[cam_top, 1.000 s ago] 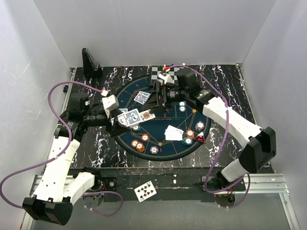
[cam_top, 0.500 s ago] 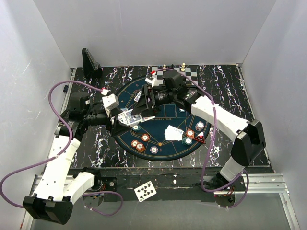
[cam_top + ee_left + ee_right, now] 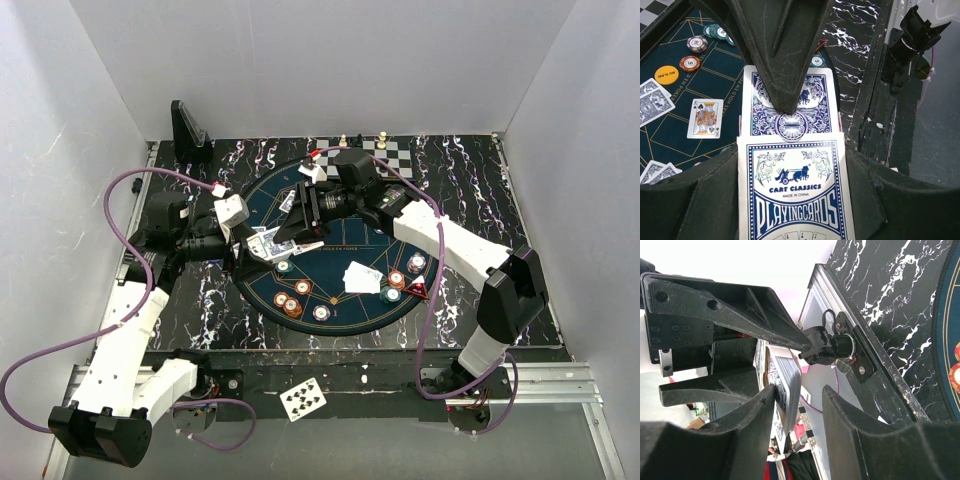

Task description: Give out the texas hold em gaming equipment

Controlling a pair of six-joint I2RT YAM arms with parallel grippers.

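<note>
Black marbled bench (image 3: 470, 180), with a round dark-blue mat (image 3: 350, 290) at its centre and a chessboard (image 3: 385, 152) at the far edge.

Left arm: gripper (image 3: 262, 246) is held over the mat's left side. Its jaws are closed on a card deck (image 3: 792, 170); the left wrist view shows the box flap marked "CART CLASSICS" nearest the camera and a blue-patterned card back under the upper finger (image 3: 782, 55).

Right arm: gripper (image 3: 305, 215) reaches from the right side across the mat to the deck. The right wrist view shows its 2 fingers (image 3: 747, 440) parted, with the deck's edge in the gap; contact cannot be told.

Loose cards: a face-up pair (image 3: 362, 277) lies near the mat's centre, 1 face-up card (image 3: 705, 118) and face-down cards (image 3: 652, 102) show in the left wrist view, and 1 face-up card (image 3: 303, 399) lies off the bench at the near edge.

Chips (image 3: 291, 304): scattered along the mat's near half, with 2 more groups (image 3: 694, 52) in the left wrist view.

Markers: a yellow disc (image 3: 666, 75) on the mat and a red triangle (image 3: 416, 291) at the mat's right rim.
</note>
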